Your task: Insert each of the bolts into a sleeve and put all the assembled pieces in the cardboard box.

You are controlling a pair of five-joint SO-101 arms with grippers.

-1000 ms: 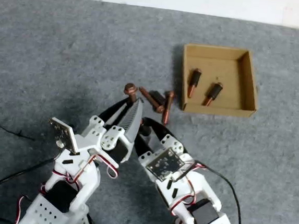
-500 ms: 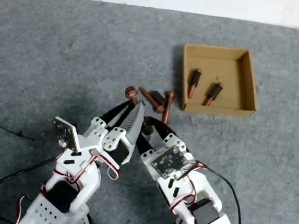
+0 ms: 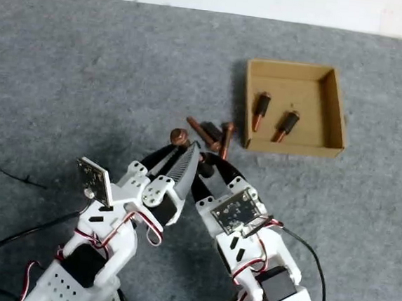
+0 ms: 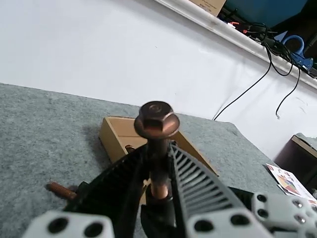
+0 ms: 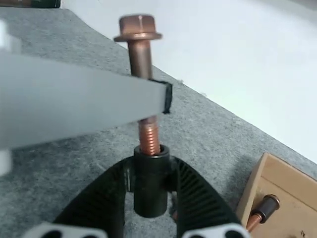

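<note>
Bolt stands upright, pinched at mid-shank between the fingers of the left end effector, with its hex head above the fingertips and its threaded end below them. Directly beneath, the right end effector is clamped on a black sleeve, held upright with its open mouth facing up. The bolt's threaded tip sits right at that mouth, just entering it. In the high view the two end effectors meet tip to tip above the grey counter. Just beyond their tips two loose bolts lie on the counter. Farther out, on the right end effector's side, the cardboard box holds two assembled pieces lying apart from each other.
</note>
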